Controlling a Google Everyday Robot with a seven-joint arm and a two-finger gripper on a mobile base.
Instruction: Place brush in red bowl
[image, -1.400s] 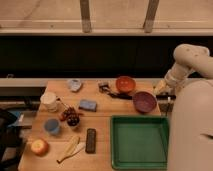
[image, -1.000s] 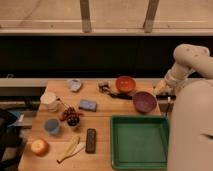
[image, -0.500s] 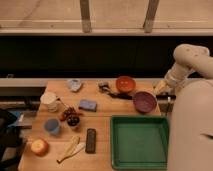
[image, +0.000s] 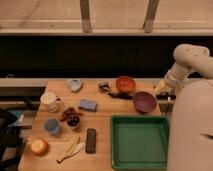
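Near edge: the wooden table (image: 102, 127) carries a green tray (image: 140, 119) at its right front. Left of the tray lie a black remote (image: 91, 140), a pale banana (image: 70, 148) and a round orange fruit (image: 39, 146).

Mid-table: a blue cup (image: 51, 126), a cluster of dark fruit (image: 71, 116), a white cup (image: 50, 100) and a blue sponge (image: 88, 105) stand on the left half. A purple bowl (image: 145, 101) sits to the right.

Far row: a grey-blue cloth (image: 75, 85). The brush (image: 112, 92) lies flat on the wood, its dark handle reaching towards the purple bowl just beside it.

My gripper (image: 161, 91) hangs at the table's far right corner, beside the purple bowl and apart from the brush. Its fingers are spread and pinch nothing.

Beyond the table: a pale ledge (image: 30, 82), a dark wall band (image: 100, 57) and window posts (image: 86, 15).
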